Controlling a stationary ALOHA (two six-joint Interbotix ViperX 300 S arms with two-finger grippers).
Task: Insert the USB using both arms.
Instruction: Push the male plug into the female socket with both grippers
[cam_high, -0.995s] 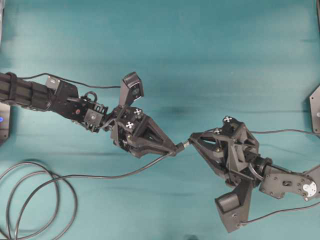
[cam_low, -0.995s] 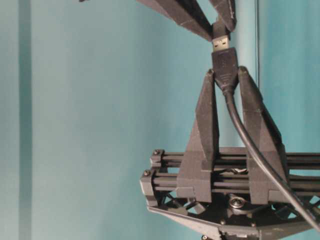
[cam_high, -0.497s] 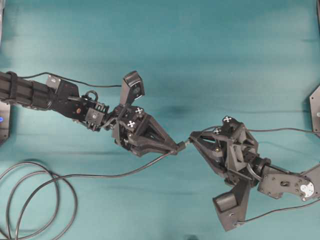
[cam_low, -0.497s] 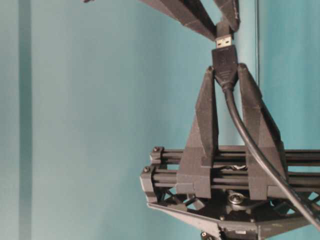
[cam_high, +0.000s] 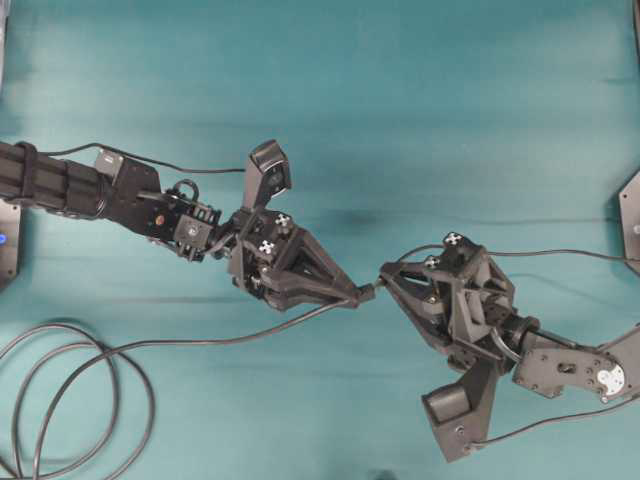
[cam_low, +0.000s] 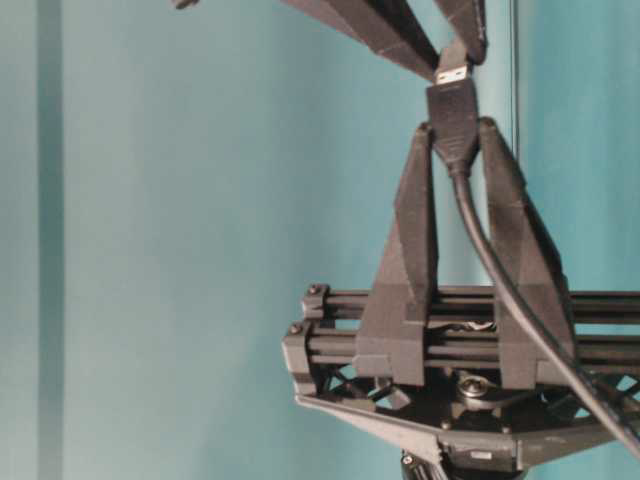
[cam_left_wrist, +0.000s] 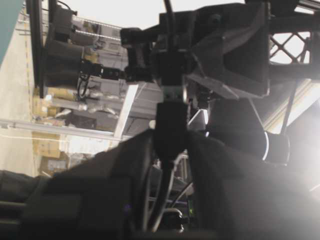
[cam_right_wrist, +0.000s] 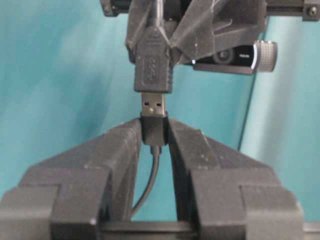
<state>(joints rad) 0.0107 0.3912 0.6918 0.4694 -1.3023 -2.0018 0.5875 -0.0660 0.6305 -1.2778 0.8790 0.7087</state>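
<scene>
A teal cloth with soft folds covers the counter (cam_high: 420, 90). Near its front-left corner a thin dark cable lies in loose loops (cam_high: 70, 400), one strand running up to the middle of the counter. There the two black arms meet tip to tip above the cloth. The left claw (cam_high: 352, 295) is clamped on a dark blocky connector (cam_right_wrist: 153, 70), a moulded plastic socket ending the looped cable. The right claw (cam_high: 385, 281) is clamped on the dark body of the USB (cam_right_wrist: 152, 106), whose small silvery metal tip points at the socket's mouth, lined up and at most barely entering it. A thin cable drops from the plug between the long triangular fingers (cam_right_wrist: 112, 150). A boxy wrist camera (cam_high: 268, 172) sticks out beside the left claw.
</scene>
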